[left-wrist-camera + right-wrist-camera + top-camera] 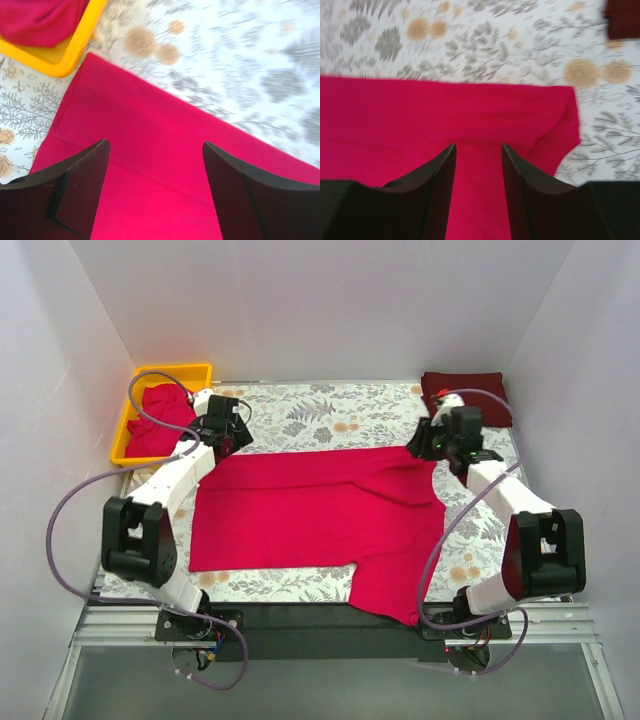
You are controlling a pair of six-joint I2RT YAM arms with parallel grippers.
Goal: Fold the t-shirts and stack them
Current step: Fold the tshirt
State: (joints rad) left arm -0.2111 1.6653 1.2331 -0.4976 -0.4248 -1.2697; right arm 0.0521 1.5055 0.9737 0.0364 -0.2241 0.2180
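The bright crimson-pink cloth t-shirt (320, 510) lies spread flat across the middle of the table (330, 410), which is covered in a grey-and-tan floral cloth. One part of the shirt reaches over the near edge. The left fingers (80, 190) stand wide apart above its far left corner, holding nothing. The right fingers (425, 200) stand parted above its far right corner, also empty. A folded dark maroon t-shirt (465, 390) sits at the table's far right corner. At far left, a yellow plastic tray (178, 369) holds another crimson-pink t-shirt (165, 430).

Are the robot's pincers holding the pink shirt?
No, nothing is held. The left pincer and right pincer both stand open over the far edge of the pink shirt.
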